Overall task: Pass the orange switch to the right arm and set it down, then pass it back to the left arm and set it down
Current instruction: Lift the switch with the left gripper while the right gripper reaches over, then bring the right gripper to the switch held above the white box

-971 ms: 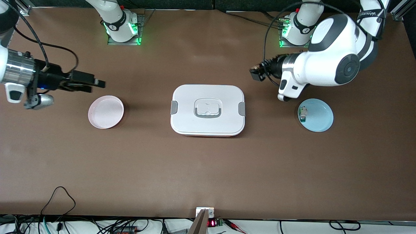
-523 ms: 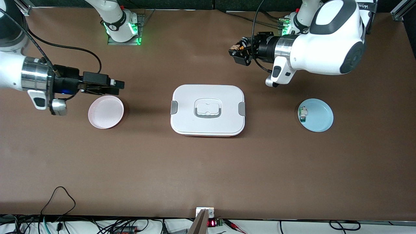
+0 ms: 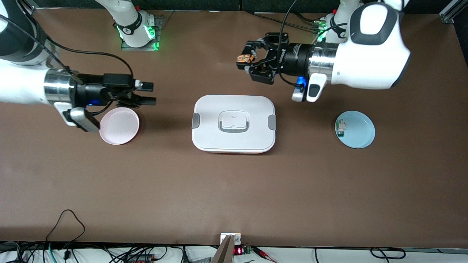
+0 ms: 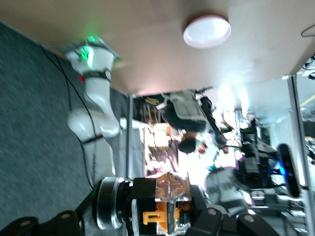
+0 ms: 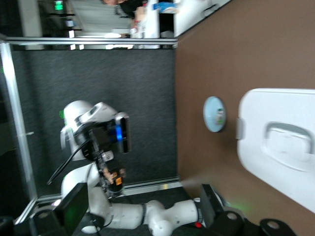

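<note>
My left gripper (image 3: 244, 61) is shut on the orange switch (image 3: 242, 58), a tiny black and orange block. It holds the switch up in the air over the table between the box (image 3: 234, 123) and the arms' bases. In the left wrist view the switch (image 4: 170, 209) sits between the jaws. My right gripper (image 3: 148, 92) is open and empty, level, over the table beside the pink plate (image 3: 119, 125), pointing toward the box. The right wrist view shows the box (image 5: 280, 142) and the left arm with the switch (image 5: 114, 179) farther off.
A blue plate (image 3: 360, 131) lies toward the left arm's end of the table and holds a white-and-green component (image 3: 341, 128). The pink plate is empty. The white lidded box stands mid-table between the two plates. Cables lie along the table's near edge.
My left gripper has swung with the switch from beside the blue plate toward the right arm's end of the table. My right gripper has moved toward the box.
</note>
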Available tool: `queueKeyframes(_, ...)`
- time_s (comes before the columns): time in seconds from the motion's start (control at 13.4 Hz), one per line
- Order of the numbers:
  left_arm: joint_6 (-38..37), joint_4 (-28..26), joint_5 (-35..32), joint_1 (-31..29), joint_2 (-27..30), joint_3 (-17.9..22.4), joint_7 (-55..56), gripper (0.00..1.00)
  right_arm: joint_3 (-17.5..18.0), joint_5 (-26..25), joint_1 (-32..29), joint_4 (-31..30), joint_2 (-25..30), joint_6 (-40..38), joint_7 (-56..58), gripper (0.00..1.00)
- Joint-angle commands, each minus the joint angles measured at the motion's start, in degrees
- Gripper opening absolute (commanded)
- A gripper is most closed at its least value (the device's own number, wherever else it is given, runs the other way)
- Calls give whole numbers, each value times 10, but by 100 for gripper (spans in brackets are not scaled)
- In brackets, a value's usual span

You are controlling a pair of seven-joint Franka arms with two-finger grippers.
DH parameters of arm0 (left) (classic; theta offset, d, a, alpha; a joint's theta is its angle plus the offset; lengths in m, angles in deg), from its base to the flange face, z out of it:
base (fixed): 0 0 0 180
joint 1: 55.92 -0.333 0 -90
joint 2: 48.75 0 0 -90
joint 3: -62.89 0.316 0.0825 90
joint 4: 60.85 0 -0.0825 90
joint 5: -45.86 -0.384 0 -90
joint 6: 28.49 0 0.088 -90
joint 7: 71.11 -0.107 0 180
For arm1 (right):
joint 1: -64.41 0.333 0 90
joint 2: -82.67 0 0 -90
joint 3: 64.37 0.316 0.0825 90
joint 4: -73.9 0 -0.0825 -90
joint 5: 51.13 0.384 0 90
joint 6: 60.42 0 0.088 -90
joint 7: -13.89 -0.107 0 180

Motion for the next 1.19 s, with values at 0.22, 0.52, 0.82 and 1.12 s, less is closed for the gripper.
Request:
queueKeyframes(0.22, 86, 11, 91, 35, -37, -3, 12, 0, 14, 94, 4, -77, 24, 3, 116, 100)
queueKeyframes(0.52, 113, 11, 106, 48, -42, -3, 12, 0, 43, 196, 4, -106, 23, -4, 135, 100)
queueKeyframes(0.82, 113, 11, 105, 51, -42, -2, 12, 0, 61, 213, 24, -118, 20, 15, 139, 100)
queueKeyframes(1.12, 113, 11, 105, 51, -41, -2, 12, 0, 64, 289, 70, -126, 21, 59, 139, 100)
